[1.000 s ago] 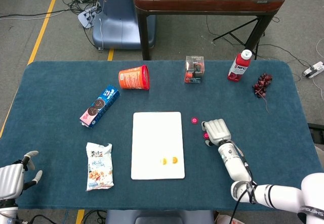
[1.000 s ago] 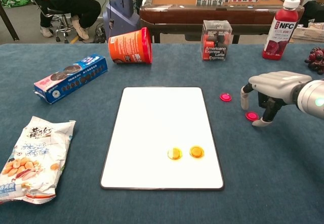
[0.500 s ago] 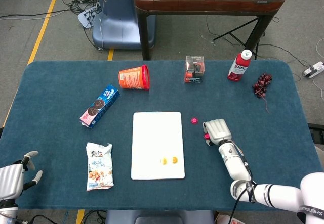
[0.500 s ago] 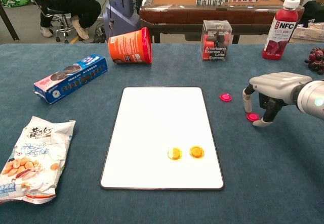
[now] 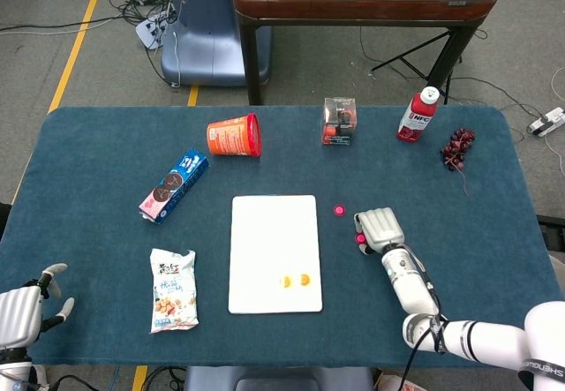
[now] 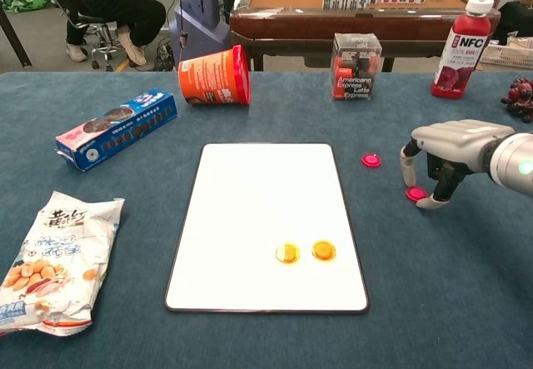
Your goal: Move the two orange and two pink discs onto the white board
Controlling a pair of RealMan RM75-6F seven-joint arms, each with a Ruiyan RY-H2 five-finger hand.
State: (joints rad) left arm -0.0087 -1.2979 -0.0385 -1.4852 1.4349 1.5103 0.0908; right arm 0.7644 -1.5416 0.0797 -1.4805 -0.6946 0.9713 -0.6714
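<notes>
Two orange discs (image 6: pixel 287 253) (image 6: pixel 324 250) lie side by side on the lower part of the white board (image 6: pixel 258 186), and both orange discs (image 5: pixel 295 280) also show in the head view. One pink disc (image 6: pixel 371 160) lies on the blue cloth just right of the board. The other pink disc (image 6: pixel 415 193) sits at table level, pinched between a fingertip and the thumb of my right hand (image 6: pixel 450 148). My left hand (image 5: pixel 22 312) hangs at the table's near left corner, fingers apart and holding nothing.
An orange cup (image 6: pixel 216 76) lies on its side behind the board. A blue cookie box (image 6: pixel 117 127) and a snack bag (image 6: pixel 50 261) are at the left. A coffee box (image 6: pixel 356 67), a red bottle (image 6: pixel 463 48) and dark grapes (image 5: pixel 457 148) stand at the back right.
My right hand's fingers have drawn in around the nearer pink disc, and the hand has shifted slightly toward me. Everything else is unmoved.
</notes>
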